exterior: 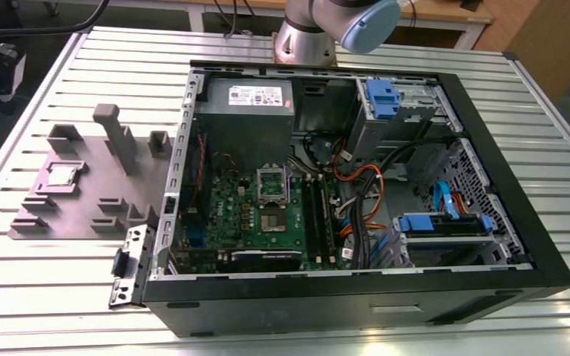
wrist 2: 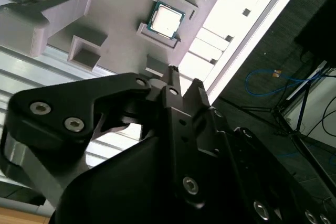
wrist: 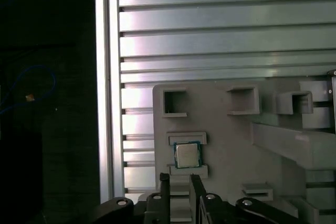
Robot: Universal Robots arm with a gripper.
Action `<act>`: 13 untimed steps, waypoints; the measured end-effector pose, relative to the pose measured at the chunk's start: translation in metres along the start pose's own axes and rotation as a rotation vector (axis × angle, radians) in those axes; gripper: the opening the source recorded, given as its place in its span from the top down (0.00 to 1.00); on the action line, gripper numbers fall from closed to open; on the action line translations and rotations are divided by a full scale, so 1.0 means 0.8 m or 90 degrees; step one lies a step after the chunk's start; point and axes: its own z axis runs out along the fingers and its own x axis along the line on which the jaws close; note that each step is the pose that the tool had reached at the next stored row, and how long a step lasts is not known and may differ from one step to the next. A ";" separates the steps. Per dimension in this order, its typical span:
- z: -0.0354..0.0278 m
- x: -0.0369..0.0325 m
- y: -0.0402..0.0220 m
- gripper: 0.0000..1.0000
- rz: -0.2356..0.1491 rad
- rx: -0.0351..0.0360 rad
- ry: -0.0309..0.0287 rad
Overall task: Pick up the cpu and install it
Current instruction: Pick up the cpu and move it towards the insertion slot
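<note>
First wrist view: the open, empty gripper (wrist: pixel 179 178) hangs near the cpu (wrist: pixel 187 155) in its tray (wrist: pixel 226 129); skewed, it could hit the tray's ridges.

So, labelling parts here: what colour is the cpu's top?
The cpu is silver on top, green-edged; clearest in the second wrist view.

I get even overhead light in the exterior view: the ribbed tabletop (exterior: pixel 67 311) shines pale, with glare streaks along its near slats, and the inside of the computer case (exterior: pixel 364 297) is clearly lit. In the second wrist view the slats burn out to white and the cpu (wrist 2: pixel 167 19) lid flares. The gripper (wrist 2: pixel 184 75) is a dark, soft mass close to the lens. The first wrist view is dimmer, its floor (wrist: pixel 47 129) nearly black.
</note>
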 end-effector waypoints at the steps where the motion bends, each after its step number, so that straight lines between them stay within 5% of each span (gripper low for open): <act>1: 0.0000 0.0000 0.0000 0.71 0.000 0.0000 0.0000; 11: 0.0005 0.0002 -0.0001 0.35 0.000 0.0000 0.0000; 13: 0.0026 0.0001 -0.0001 0.35 -0.003 0.0001 0.0001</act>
